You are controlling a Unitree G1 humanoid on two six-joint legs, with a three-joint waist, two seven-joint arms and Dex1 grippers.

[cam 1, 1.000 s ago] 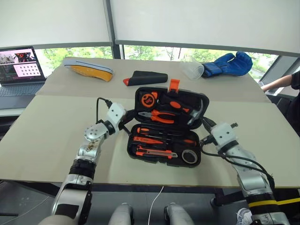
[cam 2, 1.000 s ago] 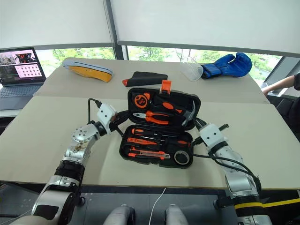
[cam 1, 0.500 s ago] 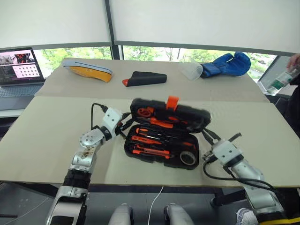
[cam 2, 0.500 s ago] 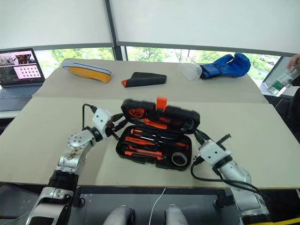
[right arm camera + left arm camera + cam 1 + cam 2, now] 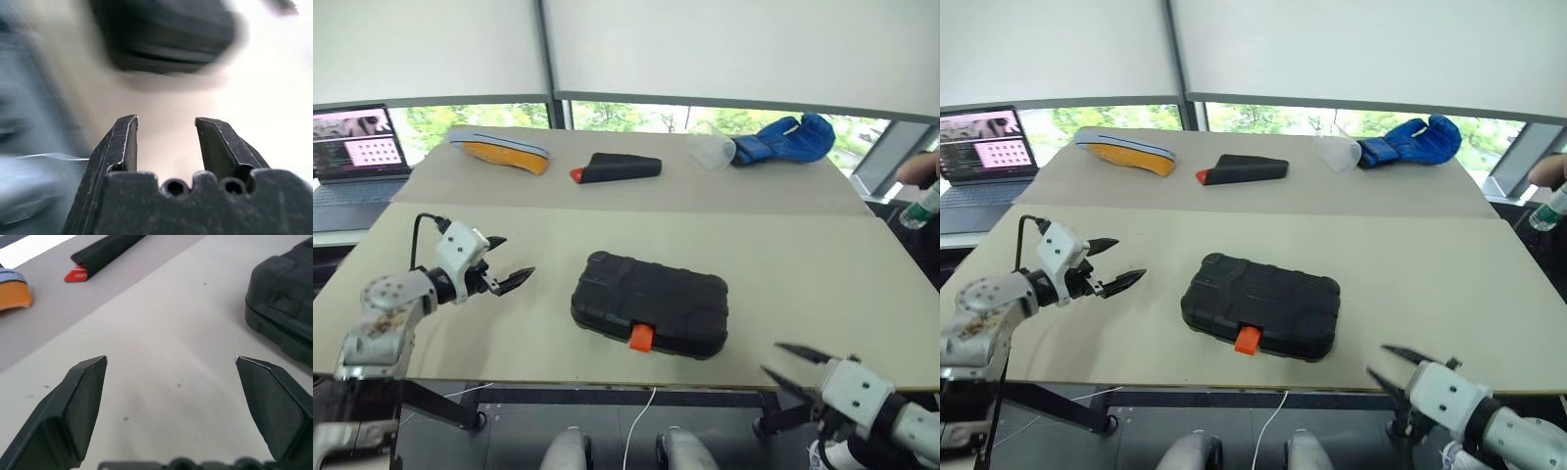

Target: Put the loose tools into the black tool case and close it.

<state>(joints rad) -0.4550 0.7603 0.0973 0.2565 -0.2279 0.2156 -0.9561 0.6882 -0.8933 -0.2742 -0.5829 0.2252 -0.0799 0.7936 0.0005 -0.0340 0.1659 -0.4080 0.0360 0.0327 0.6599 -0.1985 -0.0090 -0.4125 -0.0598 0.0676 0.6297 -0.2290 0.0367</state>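
Since the lid lies flat on the base, these lines go from the left side to the right.

left gripper (image 5: 514, 276): fingers spread wide, nothing between them; it hangs over bare table (image 5: 822, 264), well apart from the case.

case (image 5: 651, 304): closed, lying flat near the front middle of the table, between the two grippers and touched by neither.

latch (image 5: 641, 338): orange, at the front edge of the case, sticking out; I judge it may not be snapped down yet, but I cannot tell.

handling: I judge the case is stiff hard plastic, rather heavy with tools inside, smooth and a bit slippery; best to press on the lid near the latch, or to take it by the two short ends.

tools: hidden inside the case, so I cannot check that every one is in.

right gripper (image 5: 798, 370): fingers partly apart, empty, at the table's front edge near the case's right end.

hard to see: the right wrist view is smeared.
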